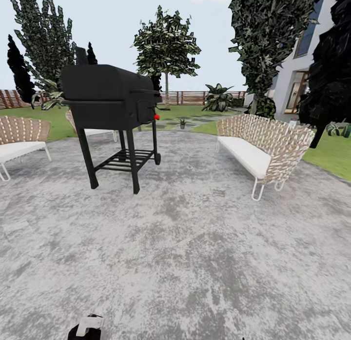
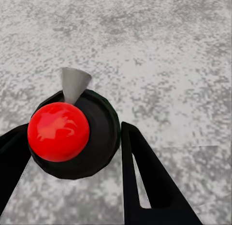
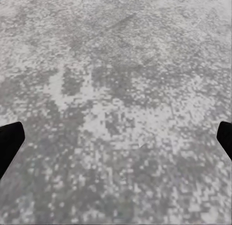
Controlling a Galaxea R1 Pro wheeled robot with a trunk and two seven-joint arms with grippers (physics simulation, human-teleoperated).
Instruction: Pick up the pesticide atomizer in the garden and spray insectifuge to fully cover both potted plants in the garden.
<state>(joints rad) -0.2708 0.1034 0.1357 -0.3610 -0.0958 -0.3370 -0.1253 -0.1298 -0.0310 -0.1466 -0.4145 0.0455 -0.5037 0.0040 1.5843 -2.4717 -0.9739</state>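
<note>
- Left gripper (image 2: 72,152): two black fingers closed around the pesticide atomizer (image 2: 72,133). From the wrist cam you look down on a dark round body with a red ball on top and a pale cone nozzle poking out past the fingers.
- In the head view the atomizer's whitish head (image 1: 90,324) sits at the bottom edge, low and left.
- Right gripper (image 3: 116,138): two fingertips spread wide apart, one at each side, nothing between them but grey mottled patio (image 3: 116,80).
- Ahead of both grippers: one black grill (image 1: 109,98) on legs (red knob on its side), well apart from them.
- Two woven benches with white cushions, one right (image 1: 261,150), one far left (image 1: 19,140).
- One small potted plant (image 1: 182,123) far off beyond the grill, on the stone path by the patio edge.
</note>
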